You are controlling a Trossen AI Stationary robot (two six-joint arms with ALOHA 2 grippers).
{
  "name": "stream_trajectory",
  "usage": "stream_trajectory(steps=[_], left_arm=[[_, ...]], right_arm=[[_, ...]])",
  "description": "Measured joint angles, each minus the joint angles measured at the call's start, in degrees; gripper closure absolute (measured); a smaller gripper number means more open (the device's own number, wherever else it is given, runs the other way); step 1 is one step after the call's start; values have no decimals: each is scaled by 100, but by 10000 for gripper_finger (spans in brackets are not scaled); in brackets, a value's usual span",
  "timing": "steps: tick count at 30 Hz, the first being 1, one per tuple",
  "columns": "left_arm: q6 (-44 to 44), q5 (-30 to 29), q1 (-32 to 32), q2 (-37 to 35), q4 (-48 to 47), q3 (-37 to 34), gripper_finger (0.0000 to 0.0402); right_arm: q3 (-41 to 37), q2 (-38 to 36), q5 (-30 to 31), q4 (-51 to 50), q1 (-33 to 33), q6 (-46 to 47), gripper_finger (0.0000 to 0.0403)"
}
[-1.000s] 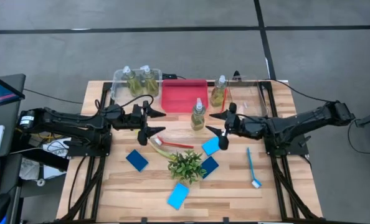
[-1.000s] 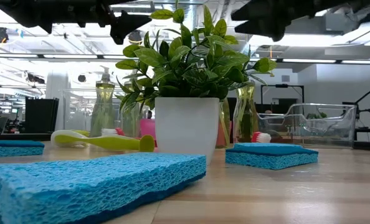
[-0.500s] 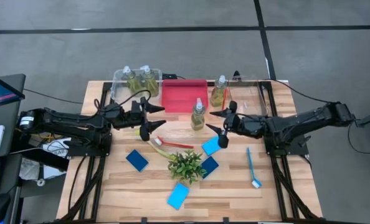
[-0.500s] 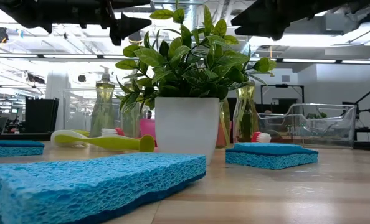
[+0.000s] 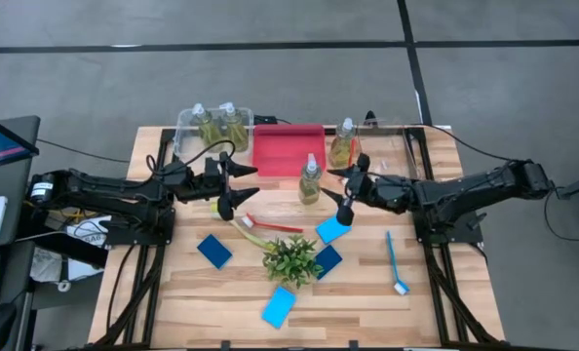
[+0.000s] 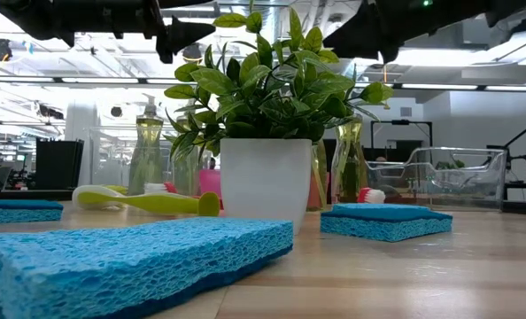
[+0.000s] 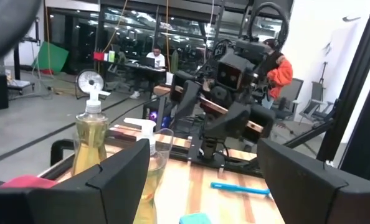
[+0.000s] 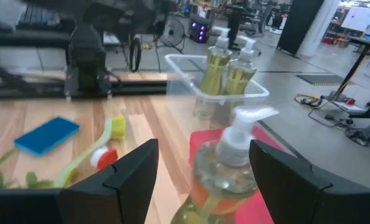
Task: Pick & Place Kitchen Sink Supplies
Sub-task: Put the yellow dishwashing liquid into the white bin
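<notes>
Two clear bottles of yellow-green liquid stand in the clear bin at the far left. A third bottle stands on the table in front of the red bin, and another stands beside the right clear bin. A red brush, a yellow brush and a blue brush lie flat on the table. Several blue sponges also lie flat. My left gripper hovers open, left of the third bottle. My right gripper hovers open to its right, pointing at it.
A small green plant in a white pot stands mid-table among the sponges. My two grippers face each other across the table's middle, well above the table in the low view. People sit at desks in the room beyond.
My right gripper has rolled slightly and edged toward the bottle in front of the red bin. It stays open and above the table. Nothing on the table has moved.
</notes>
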Motion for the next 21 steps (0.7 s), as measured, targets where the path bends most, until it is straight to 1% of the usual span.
stream_trajectory(steps=[2,6,13,21], left_arm=[[-163,-1,0,0,-1,0,104],[-204,-1,0,0,1,0,104],[-205,-1,0,0,1,0,104],[-236,-1,0,0,-1,0,104]], right_arm=[[2,16,0,16,-63,103,158],[0,242,-13,57,-202,121,158],[0,656,-169,634,-417,164,158],[2,793,-159,843,-700,286,158]])
